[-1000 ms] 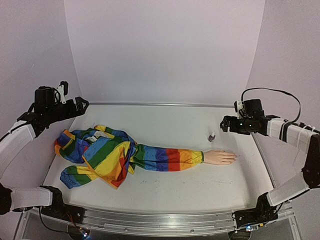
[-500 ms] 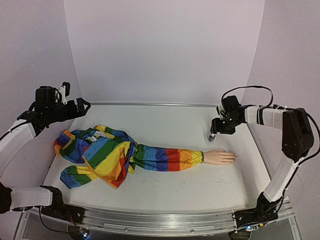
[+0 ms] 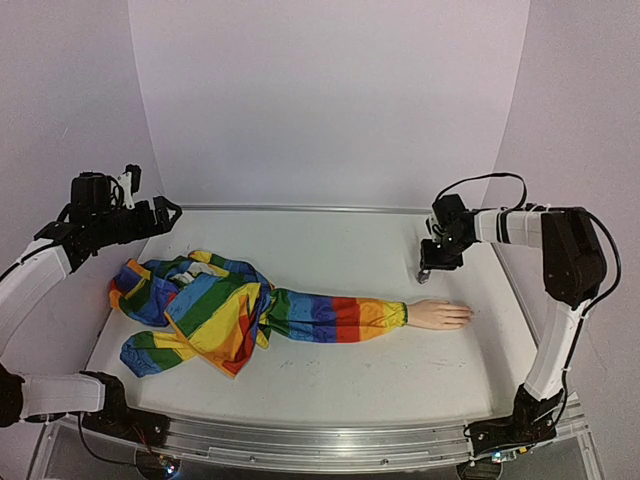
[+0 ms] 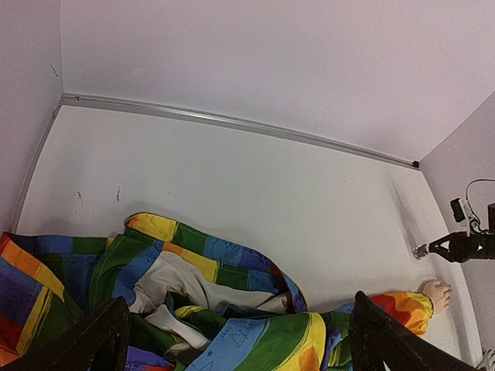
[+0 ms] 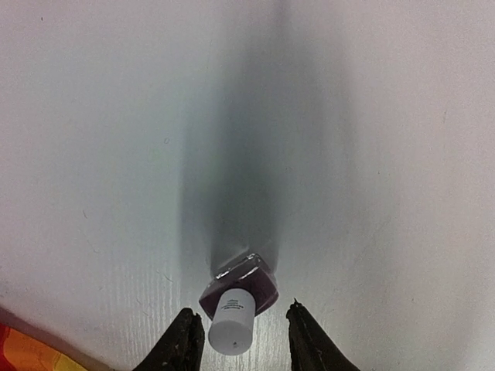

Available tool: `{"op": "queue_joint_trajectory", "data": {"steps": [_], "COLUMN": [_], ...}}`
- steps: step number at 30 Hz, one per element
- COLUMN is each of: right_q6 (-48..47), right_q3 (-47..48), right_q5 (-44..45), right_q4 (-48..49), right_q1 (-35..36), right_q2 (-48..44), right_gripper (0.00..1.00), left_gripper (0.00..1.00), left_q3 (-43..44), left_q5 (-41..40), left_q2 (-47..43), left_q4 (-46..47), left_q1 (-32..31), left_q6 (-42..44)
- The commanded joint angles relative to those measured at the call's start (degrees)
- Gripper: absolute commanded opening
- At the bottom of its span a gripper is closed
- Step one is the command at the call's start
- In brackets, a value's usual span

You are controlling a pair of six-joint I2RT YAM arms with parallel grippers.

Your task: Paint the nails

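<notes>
Both jaws of my right gripper (image 5: 244, 348) stand open astride the white cap (image 5: 230, 332) of the polish bottle (image 5: 240, 287). I should centre on it, then close gently, lest it tip.

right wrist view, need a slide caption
Right hand, open, sits either side of the white-capped polish bottle standing on the white table.

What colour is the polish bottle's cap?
The cap is white, clearest in the right wrist view.
</notes>
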Motion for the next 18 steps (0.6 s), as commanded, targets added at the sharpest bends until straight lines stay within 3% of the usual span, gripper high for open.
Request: {"op": "queue_joint_trajectory", "data": {"steps": [1,14,18], "right_q6": [0.3,0.3,0.3], "right_q3": [2.3,2.4,1.4], "right_q5": [0.8,1.6,0.7], "right_q4": [-2.2,-1.9,-0.8], "right_q1": [0.3,0.8,0.9], "right_q2": [1.4,0.0,-3.1], "right_gripper": [0.37,0.05,0.02], "left_gripper": [0.99,0.99,1.00], "left_q3": [3.2,3.7,4.1], "left_q5": [1.3,3.1,6.0], "left_q2": [0.1,1.1,2.1], "left_q4": [0.9,1.0,1.0], "left_q1": [-0.2,-0.2,-0.2], "left_q6": [0.9,0.2,-1.6]}}
